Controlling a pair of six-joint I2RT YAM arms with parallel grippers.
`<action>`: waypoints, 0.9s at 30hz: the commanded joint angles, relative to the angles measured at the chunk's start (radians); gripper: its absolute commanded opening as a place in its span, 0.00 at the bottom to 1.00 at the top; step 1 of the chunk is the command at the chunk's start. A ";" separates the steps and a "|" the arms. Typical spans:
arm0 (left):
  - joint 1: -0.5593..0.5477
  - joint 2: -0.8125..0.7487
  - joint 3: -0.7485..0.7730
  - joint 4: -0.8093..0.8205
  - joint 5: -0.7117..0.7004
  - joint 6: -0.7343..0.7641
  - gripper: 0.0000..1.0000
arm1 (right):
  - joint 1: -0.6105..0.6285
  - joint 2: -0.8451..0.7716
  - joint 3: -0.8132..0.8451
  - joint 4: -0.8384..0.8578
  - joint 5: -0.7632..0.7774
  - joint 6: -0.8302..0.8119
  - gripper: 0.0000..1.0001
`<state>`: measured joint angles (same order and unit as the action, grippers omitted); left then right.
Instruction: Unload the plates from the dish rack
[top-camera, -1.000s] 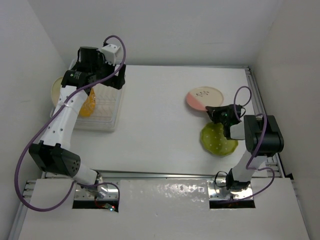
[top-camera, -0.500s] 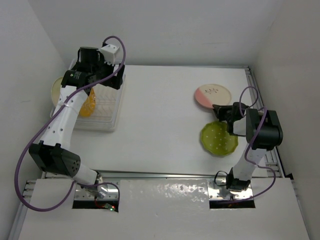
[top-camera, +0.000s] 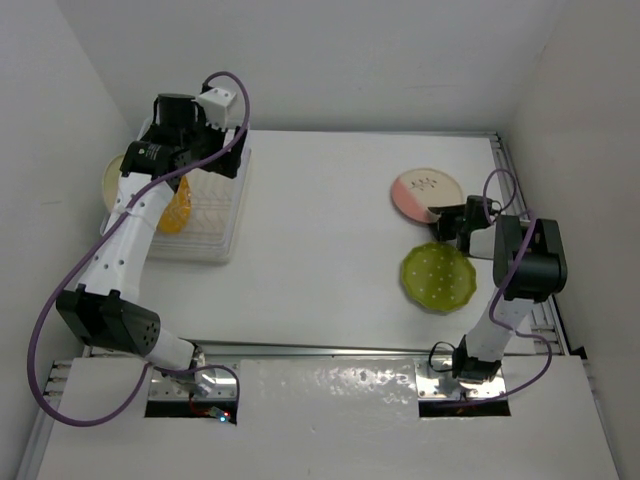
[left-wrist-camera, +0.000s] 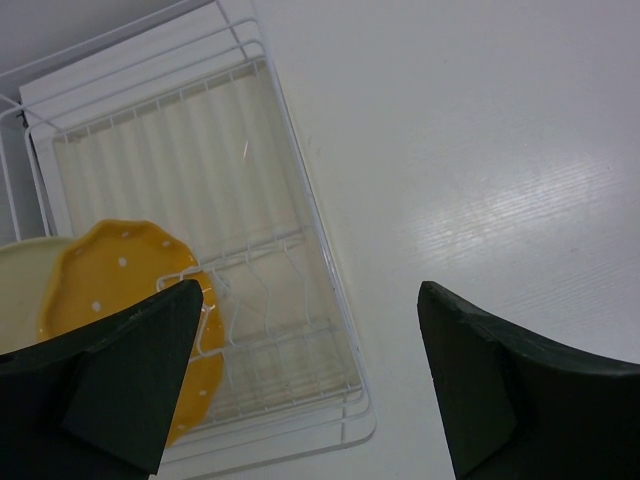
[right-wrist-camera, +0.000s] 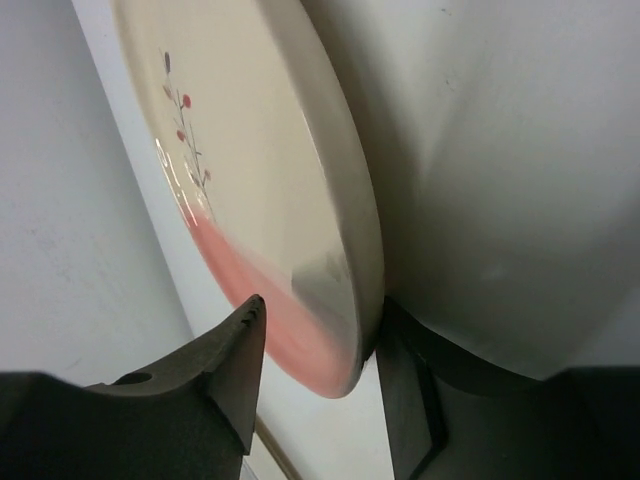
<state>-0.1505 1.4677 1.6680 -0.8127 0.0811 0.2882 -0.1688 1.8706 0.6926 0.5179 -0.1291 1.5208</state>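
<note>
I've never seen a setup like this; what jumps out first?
The scalloped green plate with white dots lies flat on the white table at right, beside a white-and-pink plate whose rim the right gripper straddles. At far left, an orange plate with white dots stands in the white wire dish rack, with the open left gripper above the rack.

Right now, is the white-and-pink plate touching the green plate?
Apart. Top view shows a strip of bare table between the white-and-pink plate and the green plate.

White table (top-camera: 320, 250) (matte, faint wood grain); plain white walls (top-camera: 350, 60) on three sides; metal rail (top-camera: 300, 348) along near edge
</note>
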 joint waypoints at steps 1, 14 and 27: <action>0.002 -0.038 0.013 0.015 -0.021 0.014 0.87 | -0.006 -0.047 0.036 -0.094 0.046 -0.040 0.47; 0.003 -0.027 -0.020 0.046 -0.237 0.017 0.94 | -0.006 -0.136 0.191 -0.508 0.178 -0.255 0.65; 0.302 0.120 0.091 -0.074 -0.136 -0.026 0.69 | 0.081 -0.350 0.265 -0.640 -0.018 -0.847 0.64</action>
<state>0.0772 1.5566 1.7000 -0.8410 -0.1314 0.2787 -0.1352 1.5822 0.9295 -0.0574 -0.0513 0.8944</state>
